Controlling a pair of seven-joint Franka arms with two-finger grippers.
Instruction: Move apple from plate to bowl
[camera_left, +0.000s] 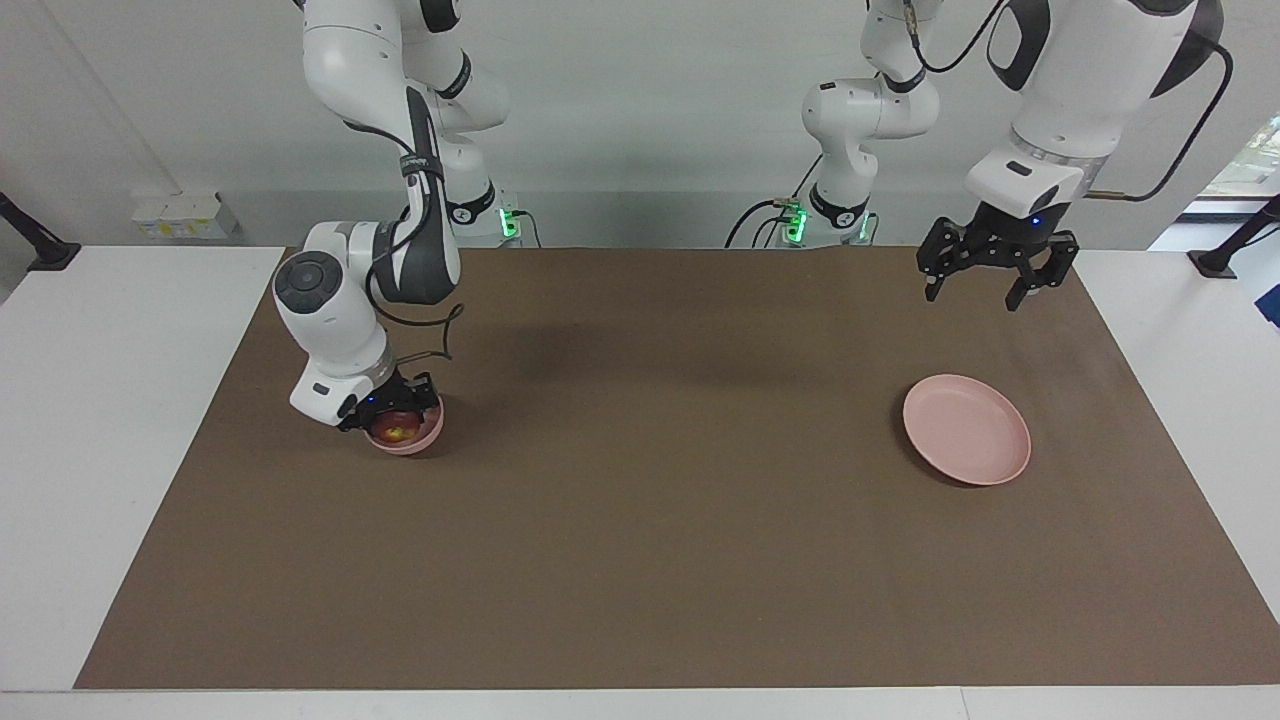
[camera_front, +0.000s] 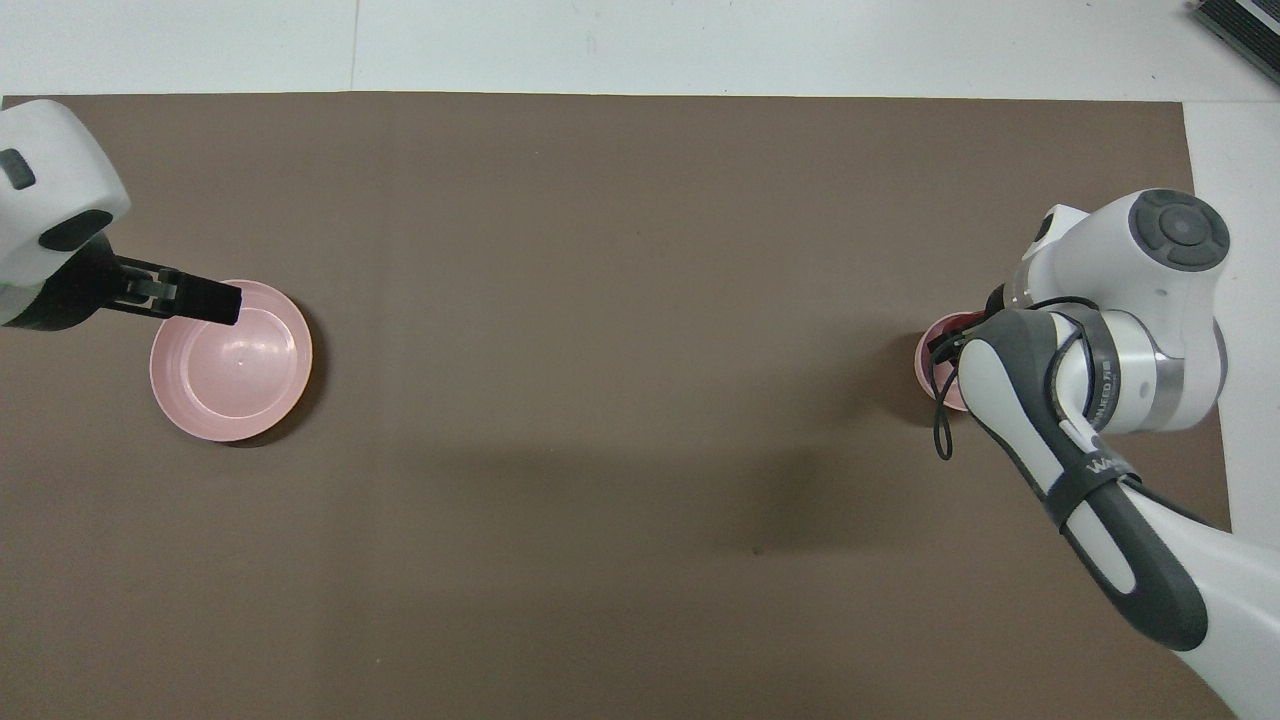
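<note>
Right pincer (camera_left: 395, 410): lowered into the bowl at the right arm's end of the table, fingertips clamped tight on the apple; the wrist hid most of it in the overhead view.
Left pincer (camera_left: 985, 285): raised in the air over the brown mat, above the plate's far edge as seen from the robots, fingers spread wide with nothing between them. In the overhead view one dark finger (camera_front: 195, 297) overlapped the plate's rim, though the facing view showed it well above.
Apple (camera_left: 396, 427): small dark red fruit with a yellowish patch turned up and toward the camera across the table. It sat low inside the bowl, under the right pincer. Too much of it was covered to tell which way its long axis or stem end pointed.
Bowl (camera_left: 425, 437): small, deep, pale pink, standing upright on the mat. Only a sliver of its rim (camera_front: 925, 365) showed from overhead beside the right arm.
Plate (camera_left: 966, 429): wide, shallow, pale pink, lying flat on the mat toward the left arm's end of the table, well apart from the bowl. Nothing lay on it.
Mat (camera_left: 660, 520): plain brown sheet covering most of the white table (camera_left: 110, 420).
</note>
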